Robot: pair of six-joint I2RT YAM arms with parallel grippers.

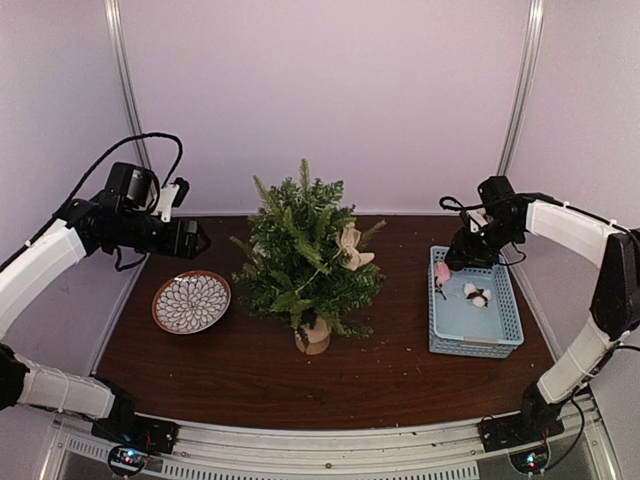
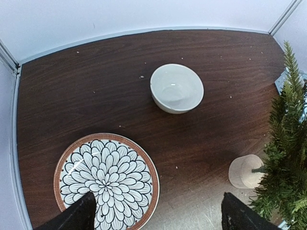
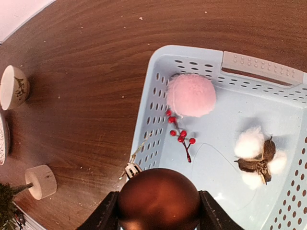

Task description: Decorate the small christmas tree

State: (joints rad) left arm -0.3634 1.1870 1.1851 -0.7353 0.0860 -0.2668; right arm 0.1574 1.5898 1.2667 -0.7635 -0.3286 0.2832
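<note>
The small christmas tree (image 1: 305,255) stands mid-table on its pale wooden stump (image 1: 313,338), with a cream ornament (image 1: 351,247) hanging on its right side. My right gripper (image 3: 158,213) is shut on a matte brown ball ornament (image 3: 158,196), held above the left wall of the light blue basket (image 3: 148,120). In the basket lie a pink pompom (image 3: 191,95), a red berry sprig (image 3: 181,135) and a cotton boll (image 3: 256,158). My left gripper (image 2: 158,218) is open and holds nothing, high above the table left of the tree (image 2: 283,158).
A flower-patterned plate (image 1: 191,301) lies left of the tree, below the left gripper (image 1: 190,238). A white bowl (image 2: 176,88) sits behind the tree toward the back wall. White walls close the table on three sides. The basket (image 1: 470,348) is at the right.
</note>
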